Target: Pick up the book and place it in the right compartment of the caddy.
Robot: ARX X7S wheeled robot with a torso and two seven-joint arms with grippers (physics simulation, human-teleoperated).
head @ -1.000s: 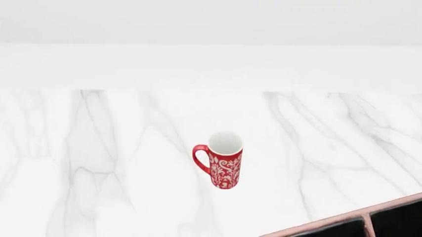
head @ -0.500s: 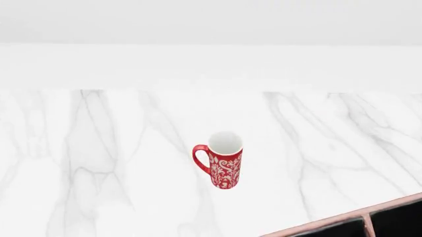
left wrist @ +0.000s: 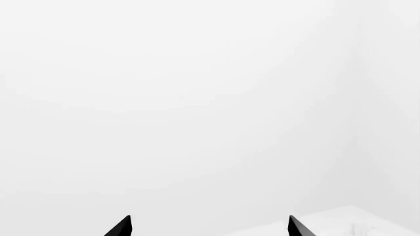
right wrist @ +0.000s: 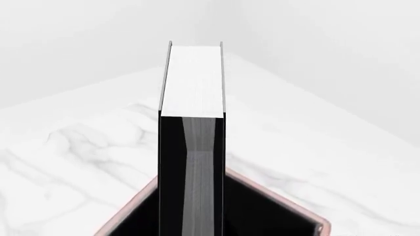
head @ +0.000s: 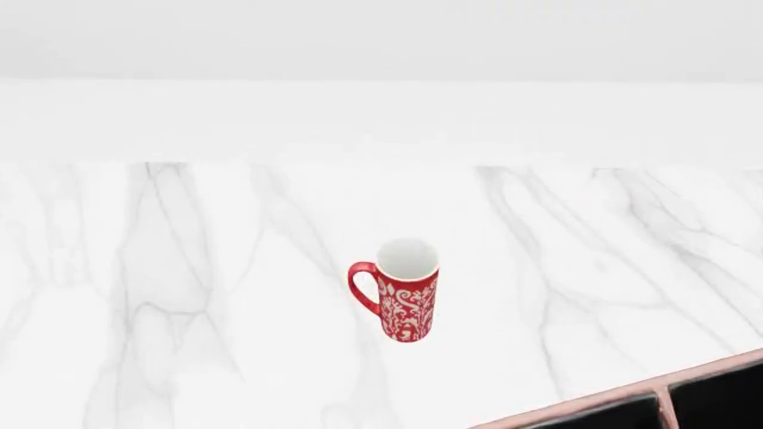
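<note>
The book [right wrist: 192, 81], black-covered with white page edges, stands on end in the middle of the right wrist view. Its lower part reaches down in front of a black corner compartment of the caddy [right wrist: 282, 201]. My right gripper [right wrist: 192, 231] is shut on the book, and its dark fingers blend into the caddy's black inside. The head view shows only a corner of the caddy [head: 620, 391], at the bottom right, with its pale pink rim and one divider. Neither the book nor either arm appears there. My left gripper [left wrist: 208, 227] is open and empty, facing a blank white wall.
A red patterned mug [head: 406, 299] stands upright on the white marble counter [head: 179, 295], left of the caddy, with its handle pointing left. A white wall runs along the back of the counter.
</note>
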